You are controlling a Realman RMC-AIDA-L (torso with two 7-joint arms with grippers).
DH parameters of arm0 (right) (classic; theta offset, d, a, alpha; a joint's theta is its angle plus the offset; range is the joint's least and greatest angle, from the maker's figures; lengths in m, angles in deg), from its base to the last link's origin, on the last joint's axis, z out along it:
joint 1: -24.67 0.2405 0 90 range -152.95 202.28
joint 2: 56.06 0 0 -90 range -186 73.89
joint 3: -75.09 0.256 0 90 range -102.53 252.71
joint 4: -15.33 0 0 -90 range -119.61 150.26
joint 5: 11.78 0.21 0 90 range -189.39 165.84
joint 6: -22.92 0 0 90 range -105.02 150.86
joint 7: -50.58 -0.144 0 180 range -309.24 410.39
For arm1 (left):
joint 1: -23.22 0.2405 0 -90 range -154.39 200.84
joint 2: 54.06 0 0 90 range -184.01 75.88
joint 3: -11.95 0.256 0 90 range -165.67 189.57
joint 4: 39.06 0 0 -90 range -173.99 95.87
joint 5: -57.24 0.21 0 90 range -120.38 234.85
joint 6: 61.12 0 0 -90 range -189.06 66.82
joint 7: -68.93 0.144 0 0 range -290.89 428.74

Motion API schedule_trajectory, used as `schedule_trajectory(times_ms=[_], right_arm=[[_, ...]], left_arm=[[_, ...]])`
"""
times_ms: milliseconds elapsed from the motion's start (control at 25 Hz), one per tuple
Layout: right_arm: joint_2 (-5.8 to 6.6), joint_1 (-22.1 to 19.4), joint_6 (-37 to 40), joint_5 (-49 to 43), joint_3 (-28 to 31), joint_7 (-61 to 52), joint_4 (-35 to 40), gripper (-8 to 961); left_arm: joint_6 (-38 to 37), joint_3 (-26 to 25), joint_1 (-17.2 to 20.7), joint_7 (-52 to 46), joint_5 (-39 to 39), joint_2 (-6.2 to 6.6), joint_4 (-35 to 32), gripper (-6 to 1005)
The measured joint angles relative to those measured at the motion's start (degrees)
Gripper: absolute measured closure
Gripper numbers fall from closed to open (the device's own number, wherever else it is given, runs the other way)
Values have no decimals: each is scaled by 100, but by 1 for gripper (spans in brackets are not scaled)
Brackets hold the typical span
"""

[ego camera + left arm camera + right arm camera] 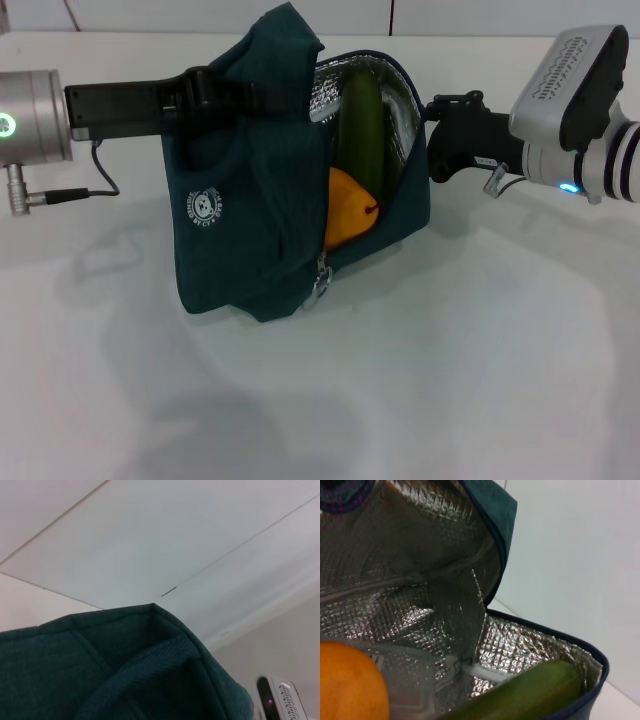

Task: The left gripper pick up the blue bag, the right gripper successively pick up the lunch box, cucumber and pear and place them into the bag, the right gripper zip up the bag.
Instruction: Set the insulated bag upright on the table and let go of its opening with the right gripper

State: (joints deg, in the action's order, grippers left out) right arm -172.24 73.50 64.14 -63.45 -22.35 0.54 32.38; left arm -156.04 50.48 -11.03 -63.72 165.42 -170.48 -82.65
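The desk (pixel 400 400) is looked down on from the head, with the blue bag (pixel 230 200) seen whole. The bag's outer fabric is viewed very closely by the left wrist camera, facing upward. Its foil interior, with the cucumber (pixel 530 692) and pear (pixel 350 685), is shared between the right wrist and head views.

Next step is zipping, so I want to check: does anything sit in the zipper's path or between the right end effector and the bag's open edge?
Yes, possibly. The long dark green cucumber stands upright, its tip reaching the open rim of the dark teal fabric bag. The orange-yellow pear sits lower. Nothing visible separates the right end effector from the rim.
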Motion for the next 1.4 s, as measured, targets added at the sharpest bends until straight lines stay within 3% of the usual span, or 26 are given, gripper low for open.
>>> schedule_trajectory(times_ms=[360, 600, 800, 1000, 1400], right_arm=[[0, -22, 19, 0, -37, 173, 59, 497], [0, -76, 18, 0, -104, 240, 195, 677], [0, -141, -2, 6, -110, 333, 310, 889], [0, -239, -7, 8, -109, 393, 524, 914], [0, -966, -42, -23, -108, 522, 1388, 945]], left_arm=[[-128, -4, 35, 2, 0, 32, 0, 948], [-175, -4, 93, 2, 0, 39, -1, 948], [-176, -3, 155, 1, 0, 69, 0, 948], [-181, -4, 303, 0, -166, 146, -7, 948], [-185, -4, 382, 1, -214, 182, -11, 948]])
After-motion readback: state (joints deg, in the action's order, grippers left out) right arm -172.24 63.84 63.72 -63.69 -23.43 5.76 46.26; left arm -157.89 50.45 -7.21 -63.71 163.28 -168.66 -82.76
